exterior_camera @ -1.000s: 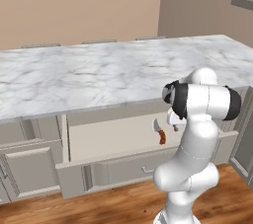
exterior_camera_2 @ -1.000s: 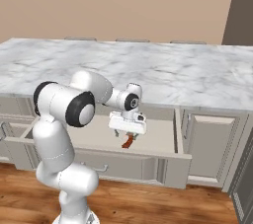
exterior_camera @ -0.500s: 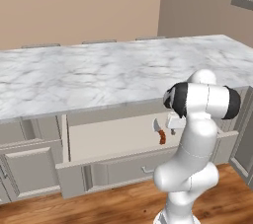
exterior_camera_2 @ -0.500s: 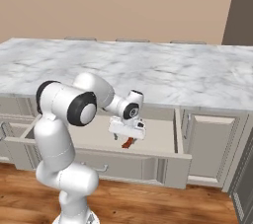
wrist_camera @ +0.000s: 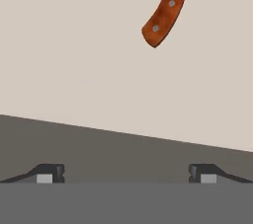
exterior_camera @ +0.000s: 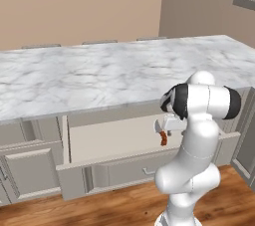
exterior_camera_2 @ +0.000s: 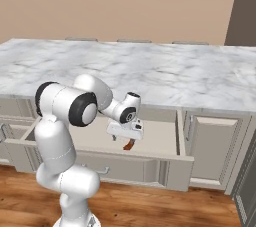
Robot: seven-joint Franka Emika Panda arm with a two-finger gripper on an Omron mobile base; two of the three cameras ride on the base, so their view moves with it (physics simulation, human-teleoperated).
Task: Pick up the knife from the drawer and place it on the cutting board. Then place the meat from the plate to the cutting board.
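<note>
Two risks I see: my pincer (wrist_camera: 126,173) hangs spread wide and empty, with the knife (wrist_camera: 168,6) lying off-centre on the drawer (exterior_camera: 99,143) floor, so I may close beside the handle or strike the drawer's wall.

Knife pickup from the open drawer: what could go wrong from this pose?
1. In the hand view the knife handle sits off to one side of the open gripper, not between its fingertips; closing now would likely miss.
2. The knife lies flat on the drawer floor, so the fingertips may strike it descending.
3. The drawer's front wall is close and could catch the hand.
</note>
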